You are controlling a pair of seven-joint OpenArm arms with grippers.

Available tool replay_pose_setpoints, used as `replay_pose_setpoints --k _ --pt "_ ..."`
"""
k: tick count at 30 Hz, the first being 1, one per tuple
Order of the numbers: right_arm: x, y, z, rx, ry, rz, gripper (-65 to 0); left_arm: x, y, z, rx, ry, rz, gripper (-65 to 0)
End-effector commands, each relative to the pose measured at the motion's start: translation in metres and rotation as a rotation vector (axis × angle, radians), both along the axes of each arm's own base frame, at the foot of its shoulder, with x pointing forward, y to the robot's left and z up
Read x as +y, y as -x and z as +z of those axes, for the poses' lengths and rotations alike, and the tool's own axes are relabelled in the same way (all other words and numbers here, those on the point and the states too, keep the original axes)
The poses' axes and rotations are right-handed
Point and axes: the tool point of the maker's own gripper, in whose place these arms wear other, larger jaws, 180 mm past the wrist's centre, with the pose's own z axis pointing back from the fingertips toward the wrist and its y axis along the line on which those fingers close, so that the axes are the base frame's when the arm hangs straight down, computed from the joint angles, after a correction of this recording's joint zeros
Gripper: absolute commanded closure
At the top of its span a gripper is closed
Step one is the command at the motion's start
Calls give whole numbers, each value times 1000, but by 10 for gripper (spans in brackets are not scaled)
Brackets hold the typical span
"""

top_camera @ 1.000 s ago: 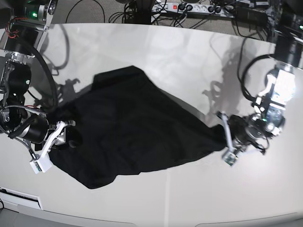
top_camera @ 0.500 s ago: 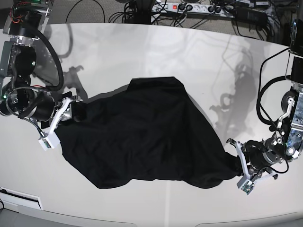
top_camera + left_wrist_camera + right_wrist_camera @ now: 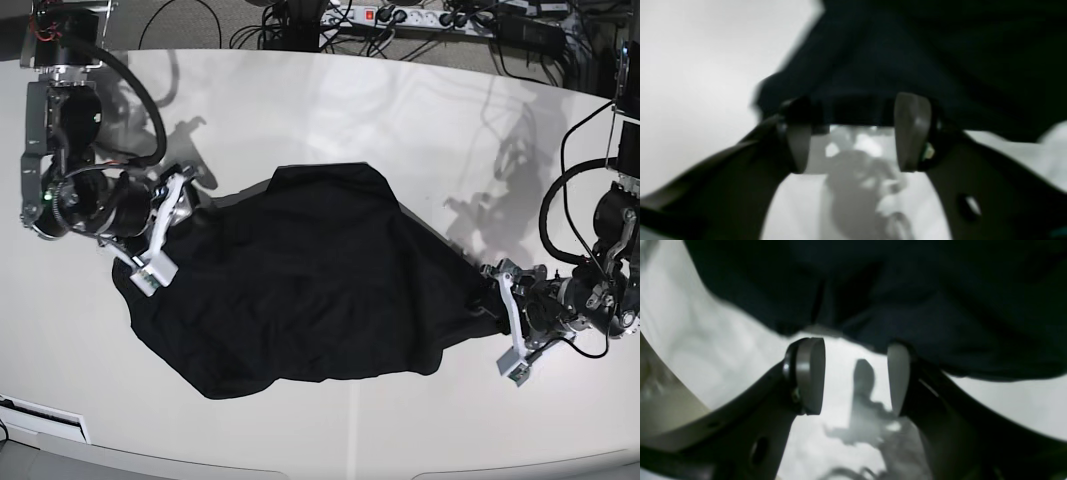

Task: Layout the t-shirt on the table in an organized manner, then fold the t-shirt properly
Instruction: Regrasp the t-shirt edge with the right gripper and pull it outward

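The black t-shirt lies spread and creased across the middle of the white table. My left gripper is at the shirt's right-hand corner in the base view. Its jaws stand open, and the hem lies across the fingertips of the left gripper with bare table between the pads. My right gripper sits at the shirt's opposite edge, also open. In the right wrist view the fabric lies beyond and below both fingertips of the right gripper.
A power strip and tangled cables run along the table's far edge. The table's rounded front edge is close below the shirt. Both arms' bases stand at the table's sides.
My left gripper went from shut on the shirt's corner to open. It swung toward the front edge, then back up. The right arm moved toward the far edge, and the shirt's left side shifted with it.
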Motion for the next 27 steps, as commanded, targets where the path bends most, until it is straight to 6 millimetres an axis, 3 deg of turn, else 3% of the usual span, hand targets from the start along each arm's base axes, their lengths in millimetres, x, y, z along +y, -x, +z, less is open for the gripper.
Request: replay_pose_setpoints --k 1,8,15,22,27 --pt "-1 -9 10 -49 16 16 -323 -2 -9 20 -50 30 -17 -324" --pt "16 9 -12 -35 57 48 -323 -16 10 4 -5 96 -60 -310" --pt "16 -2 -29 -85 176 -107 -324 -20 32 -20 36 134 -50 -310" --pt "23 -19 -23 -177 195 -185 -349 -21 46 -34 69 142 -47 -310" --pt "44 -40 -4 -267 121 -235 -349 -22 54 -41 86 146 -46 -310"
